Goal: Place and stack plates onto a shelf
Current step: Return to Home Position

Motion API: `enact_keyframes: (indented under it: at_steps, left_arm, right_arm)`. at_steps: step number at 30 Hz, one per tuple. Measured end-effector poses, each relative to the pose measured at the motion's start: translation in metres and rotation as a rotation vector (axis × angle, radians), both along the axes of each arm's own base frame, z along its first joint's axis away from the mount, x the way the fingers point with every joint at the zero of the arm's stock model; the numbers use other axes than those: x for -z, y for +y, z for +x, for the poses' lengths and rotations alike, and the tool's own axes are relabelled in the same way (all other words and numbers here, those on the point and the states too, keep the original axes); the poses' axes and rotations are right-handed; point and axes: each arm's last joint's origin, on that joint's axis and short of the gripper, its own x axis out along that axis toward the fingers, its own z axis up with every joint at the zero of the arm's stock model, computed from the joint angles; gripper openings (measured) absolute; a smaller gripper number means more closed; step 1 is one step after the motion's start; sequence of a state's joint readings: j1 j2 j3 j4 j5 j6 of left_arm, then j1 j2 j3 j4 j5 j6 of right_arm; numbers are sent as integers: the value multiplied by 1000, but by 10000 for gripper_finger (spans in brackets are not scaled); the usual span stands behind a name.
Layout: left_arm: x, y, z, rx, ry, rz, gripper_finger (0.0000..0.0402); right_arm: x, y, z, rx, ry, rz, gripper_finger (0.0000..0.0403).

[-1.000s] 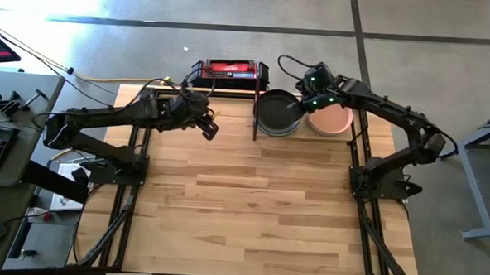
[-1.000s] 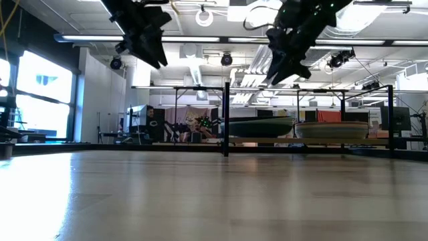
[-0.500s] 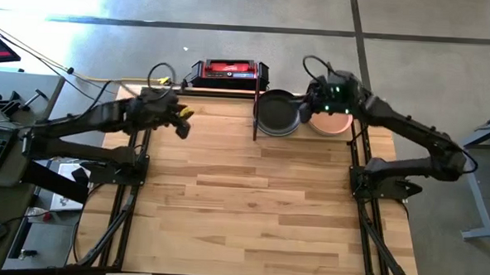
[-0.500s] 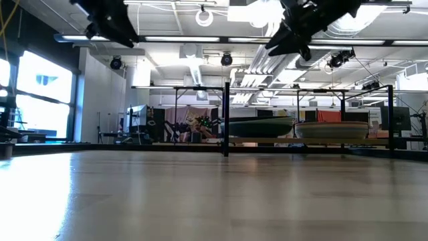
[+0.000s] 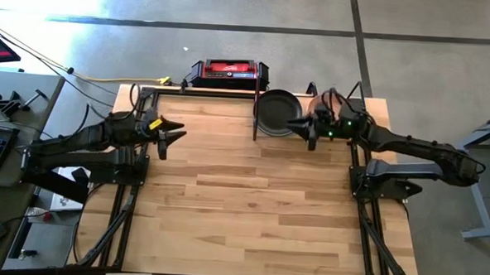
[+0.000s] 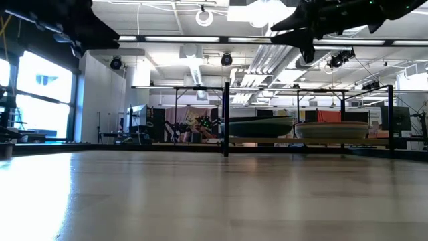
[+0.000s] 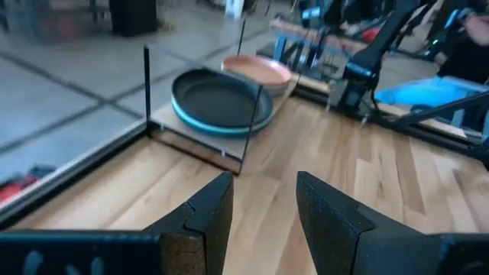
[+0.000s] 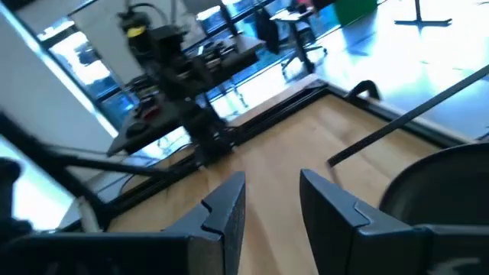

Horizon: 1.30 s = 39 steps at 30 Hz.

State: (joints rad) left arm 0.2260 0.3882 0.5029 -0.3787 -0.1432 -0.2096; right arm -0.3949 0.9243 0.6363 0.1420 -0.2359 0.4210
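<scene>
Two stacks of plates sit on the shelf at the table's far edge. One stack has a black plate on top with a sage green rim showing under it. The other is a peach-pink stack beside it; in the high view my right arm covers most of it. In the low view the dark stack and the pale stack both rest on the board. My right gripper hovers open just near of the black plate. My left gripper hovers open over the table's left part.
The shelf's upright black bar stands left of the black plate. A red and black device lies beyond the table's far edge. Bare butcher-block tabletop stretches across the middle and near side.
My left gripper has drawn back from near the shelf toward the table's left edge and risen. My right gripper has come off the plate stacks, moved toward the near edge and risen, its arm folding back toward the right. The plates have stayed put.
</scene>
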Motion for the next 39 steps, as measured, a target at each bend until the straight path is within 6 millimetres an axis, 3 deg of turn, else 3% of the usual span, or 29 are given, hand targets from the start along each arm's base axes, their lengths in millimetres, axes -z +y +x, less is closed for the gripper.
enact_keyframes:
  at_steps: [9,16,22,35,39]
  left_arm:
    - [53,-2,-4,51,-55,49,133]
    - [87,-2,0,73,-70,48,133]
    - [110,-2,3,116,-98,47,121]
    - [114,-2,4,135,-41,143,96]
    - [114,-2,4,124,-54,103,99]
  right_arm:
    - [27,20,1,-19,-63,43,107]
    - [42,23,-2,-21,-95,66,107]
    - [42,21,-3,-76,-99,48,107]
    - [55,21,-7,-253,41,-75,107]
    - [63,21,-8,-273,118,-119,107]
